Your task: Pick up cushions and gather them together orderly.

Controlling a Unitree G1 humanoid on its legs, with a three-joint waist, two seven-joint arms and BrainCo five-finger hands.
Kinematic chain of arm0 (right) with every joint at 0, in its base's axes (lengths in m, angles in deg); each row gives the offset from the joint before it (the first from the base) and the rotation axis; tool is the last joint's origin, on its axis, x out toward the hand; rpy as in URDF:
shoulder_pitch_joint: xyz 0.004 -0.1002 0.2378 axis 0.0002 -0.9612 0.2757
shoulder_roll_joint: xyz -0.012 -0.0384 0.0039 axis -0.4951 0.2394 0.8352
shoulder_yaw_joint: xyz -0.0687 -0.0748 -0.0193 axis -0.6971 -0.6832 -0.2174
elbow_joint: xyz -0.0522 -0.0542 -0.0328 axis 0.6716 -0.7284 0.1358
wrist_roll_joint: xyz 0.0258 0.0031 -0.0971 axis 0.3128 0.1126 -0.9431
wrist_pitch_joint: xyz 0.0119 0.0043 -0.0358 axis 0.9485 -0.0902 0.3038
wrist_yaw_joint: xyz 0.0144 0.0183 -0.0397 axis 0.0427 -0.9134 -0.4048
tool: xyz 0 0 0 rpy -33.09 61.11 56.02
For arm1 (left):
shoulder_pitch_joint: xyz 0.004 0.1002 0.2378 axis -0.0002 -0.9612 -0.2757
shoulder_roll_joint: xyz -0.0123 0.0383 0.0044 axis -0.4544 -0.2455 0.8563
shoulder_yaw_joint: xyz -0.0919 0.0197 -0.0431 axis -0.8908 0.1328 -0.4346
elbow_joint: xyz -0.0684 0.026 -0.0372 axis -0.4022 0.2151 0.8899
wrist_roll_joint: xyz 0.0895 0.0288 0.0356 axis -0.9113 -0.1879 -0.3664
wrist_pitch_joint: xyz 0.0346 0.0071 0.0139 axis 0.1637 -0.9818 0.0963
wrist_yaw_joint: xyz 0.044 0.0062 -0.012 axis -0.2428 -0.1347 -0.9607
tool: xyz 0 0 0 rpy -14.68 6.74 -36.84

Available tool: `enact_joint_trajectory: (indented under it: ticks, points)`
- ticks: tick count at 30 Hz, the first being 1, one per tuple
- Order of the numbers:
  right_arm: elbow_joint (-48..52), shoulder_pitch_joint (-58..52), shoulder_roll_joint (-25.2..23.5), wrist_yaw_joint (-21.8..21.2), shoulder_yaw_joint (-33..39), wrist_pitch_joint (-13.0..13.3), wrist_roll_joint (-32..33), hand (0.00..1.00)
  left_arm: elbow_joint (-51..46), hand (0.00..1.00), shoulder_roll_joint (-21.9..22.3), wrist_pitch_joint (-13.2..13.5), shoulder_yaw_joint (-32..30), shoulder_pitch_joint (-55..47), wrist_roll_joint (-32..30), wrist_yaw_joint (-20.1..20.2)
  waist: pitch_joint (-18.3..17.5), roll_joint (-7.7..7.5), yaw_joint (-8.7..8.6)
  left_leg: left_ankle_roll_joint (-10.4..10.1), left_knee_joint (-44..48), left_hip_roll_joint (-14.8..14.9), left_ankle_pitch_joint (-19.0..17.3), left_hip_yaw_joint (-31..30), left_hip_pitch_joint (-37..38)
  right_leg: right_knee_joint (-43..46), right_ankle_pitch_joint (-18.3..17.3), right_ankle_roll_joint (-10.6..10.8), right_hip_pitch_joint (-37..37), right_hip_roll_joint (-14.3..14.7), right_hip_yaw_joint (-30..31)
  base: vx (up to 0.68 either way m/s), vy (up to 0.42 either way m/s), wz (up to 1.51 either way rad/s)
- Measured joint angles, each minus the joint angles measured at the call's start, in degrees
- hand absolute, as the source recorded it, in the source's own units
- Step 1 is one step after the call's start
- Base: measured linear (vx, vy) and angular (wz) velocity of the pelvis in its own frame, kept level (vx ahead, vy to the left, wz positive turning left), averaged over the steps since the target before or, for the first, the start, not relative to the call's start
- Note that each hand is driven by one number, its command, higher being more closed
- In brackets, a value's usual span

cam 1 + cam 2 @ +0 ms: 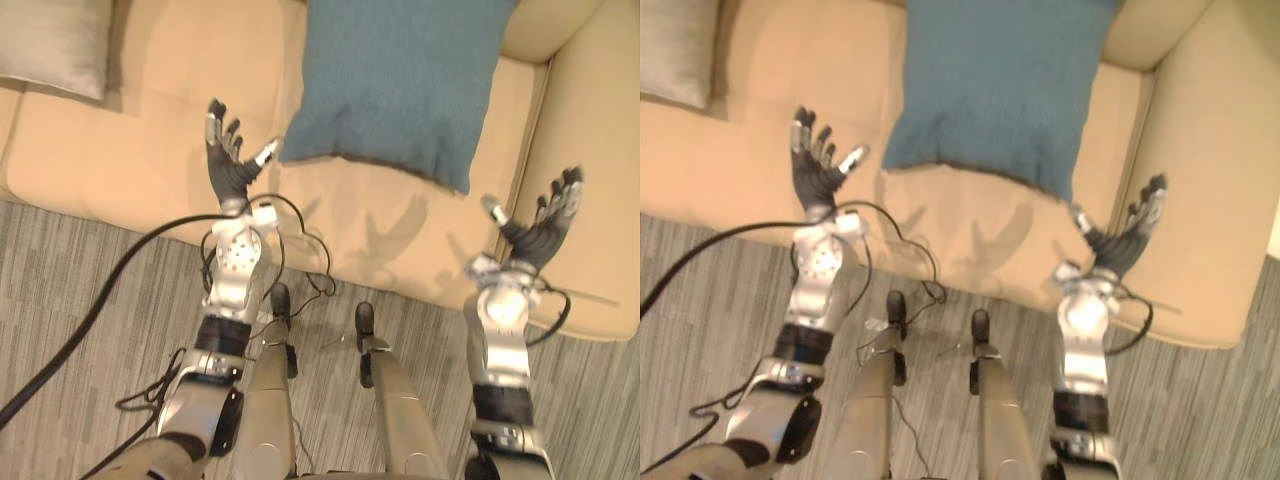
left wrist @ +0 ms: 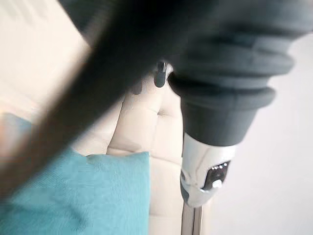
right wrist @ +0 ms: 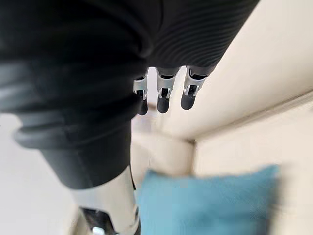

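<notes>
On the sofa lies the blue cushion between two empty, open-fingered hands: at two o'clock from the left hand, eleven from the right hand, each just beside a near corner.

Cream upholstered sofa across far side; grey streaked carpet in front.

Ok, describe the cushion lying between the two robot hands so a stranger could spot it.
Start at the cream sofa. On its seat, toward the robot's right, lies one large cushion. It is teal blue, unlike the pale grey cushion at the seat's left end.
</notes>
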Motion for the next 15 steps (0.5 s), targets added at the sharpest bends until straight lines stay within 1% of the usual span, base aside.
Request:
enact_joint_trajectory:
  ticks: [1,2,4,5,6,7,8,9,11,12,14,15]
  points:
    - [-0.48,-1.67,-0.24,-1.07,-0.42,0.04,0.00,0.00,-0.53,0.00,-0.35,-0.02,0.01,-2.68,-0.05,0.79,-0.33,-0.43,-0.18,0.11,0.01,-0.17,-0.28,0.00,1.18,-0.12,-0.06,-0.02,1.25,-0.24,0.04,0.12,0.021,0.06]
    - [-2.03,-4.52,-0.55,-3.03,-1.01,0.50,-0.09,0.00,-0.96,0.00,-0.45,-0.04,-0.13,-7.95,-0.09,1.97,-1.35,-1.03,-0.58,-0.02,0.05,-0.57,-0.60,0.12,3.17,-0.68,-0.25,-0.15,3.46,-0.61,0.11,0.13,0.030,0.06]
    - [-6.77,-7.99,-1.07,-5.43,-1.12,0.54,-1.18,0.00,-0.70,0.00,-0.55,-0.31,-0.28,-15.08,-0.36,3.70,-3.61,-1.68,-0.65,0.16,0.22,-0.96,-1.89,0.13,5.96,-2.22,-0.47,0.09,7.32,-1.11,-0.19,0.15,0.039,0.09]
    - [-9.21,-8.93,-1.39,-6.23,-1.30,0.50,-1.29,0.00,-0.43,0.00,0.09,-0.33,-0.45,-18.12,-0.82,4.39,-4.72,-1.80,-0.65,0.28,0.21,-1.16,-2.26,0.14,7.10,-3.00,-0.47,0.10,8.86,-1.33,-0.39,0.12,0.032,0.09]
    - [-10.75,-9.44,-1.53,-6.83,-1.40,0.50,-1.38,0.00,-0.05,0.00,0.53,-0.32,-0.79,-19.79,-1.08,4.60,-5.44,-1.77,-0.66,0.37,0.22,-1.28,-2.56,0.10,7.71,-3.44,-0.47,0.10,9.83,-1.46,-0.65,0.13,0.035,0.12]
    - [-14.77,-10.27,-1.73,-8.25,-2.09,0.31,-1.49,0.00,2.20,0.00,1.47,-0.35,-1.46,-22.87,-1.17,5.72,-7.09,-1.71,-0.59,0.42,0.21,-1.61,-3.24,0.03,9.52,-4.66,-0.54,0.18,12.24,-1.83,-0.90,0.09,0.027,0.11]
    - [-17.24,-10.44,-1.73,-8.95,-2.79,0.22,-1.52,0.00,3.92,0.00,1.72,-0.37,-1.73,-24.36,-1.19,5.83,-8.01,-1.59,-0.47,0.47,0.15,-1.77,-3.59,0.05,10.65,-5.23,-0.59,0.25,13.62,-2.06,-1.00,0.10,0.040,0.09]
    - [-18.56,-10.46,-1.74,-9.34,-3.19,0.15,-1.53,0.00,4.87,0.00,1.84,-0.39,-1.91,-25.11,-1.20,5.94,-8.52,-1.52,-0.44,0.51,0.15,-1.84,-3.72,0.06,11.18,-5.61,-0.59,0.26,14.41,-2.18,-1.07,0.06,0.042,0.05]
    - [-25.05,-10.48,-1.82,-10.67,-4.17,-0.19,-1.69,0.00,10.73,0.00,2.07,-0.46,-3.00,-26.89,-1.42,6.92,-11.04,-1.21,0.01,0.49,-0.26,-2.06,-4.10,0.12,13.47,-6.78,-0.63,0.31,17.12,-2.50,-1.29,0.04,0.038,0.04]
    - [-26.31,-10.50,-1.83,-10.89,-4.25,-0.25,-1.80,0.00,11.96,0.00,2.12,-0.46,-3.31,-27.16,-1.69,7.01,-11.47,-1.15,0.07,0.49,-0.53,-2.11,-4.10,0.12,14.05,-7.00,-0.65,0.30,17.59,-2.55,-1.35,-0.01,0.025,0.05]
    - [-31.62,-10.68,-1.72,-11.60,-4.23,-0.59,-3.37,0.00,17.89,0.00,1.89,-0.49,-4.21,-28.46,-3.36,8.06,-13.42,-0.72,0.07,0.43,-2.25,-2.40,-4.02,0.07,16.51,-8.06,-0.78,0.24,19.37,-2.78,-1.70,-0.03,0.020,0.05]
    - [-32.60,-10.85,-1.66,-11.71,-4.23,-0.76,-3.85,0.00,19.17,0.00,1.89,-0.50,-4.51,-28.82,-3.84,8.17,-14.01,-0.57,0.06,0.37,-2.77,-2.49,-3.82,0.06,16.92,-8.26,-0.81,0.22,19.61,-2.83,-1.82,-0.01,0.012,0.08]
